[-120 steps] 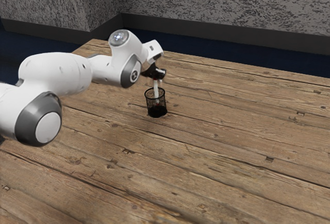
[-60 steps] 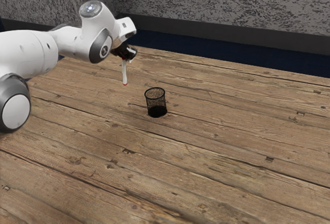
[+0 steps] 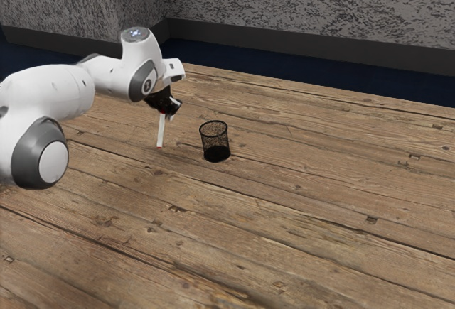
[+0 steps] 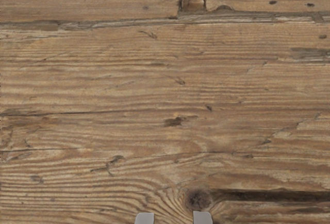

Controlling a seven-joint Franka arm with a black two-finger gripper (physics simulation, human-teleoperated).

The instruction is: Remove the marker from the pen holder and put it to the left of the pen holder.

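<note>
One white arm [image 3: 106, 82] comes in from the exterior view's left, over bare planks of the wooden surface [image 3: 306, 181], and its hand ends in the black tool [image 3: 169, 111]. Next comes the marker [image 3: 161, 131], white with a bit of red at its lower end, hanging nearly upright below the tool, that end leaning slightly to the exterior view's left. The tool is clamped on the marker near its upper end; I cannot tell whether the lower end touches the wood. Farther right, near the marker but apart from it, the black mesh pen holder [image 3: 216, 142] stands upright, with nothing in it that I can make out. In the wrist view the tool's two pale fingertips [image 4: 145, 218] have a gap between them, with wood visible through it, and a dark knot [image 4: 198, 199] lies in the planks close by the tips.
</note>
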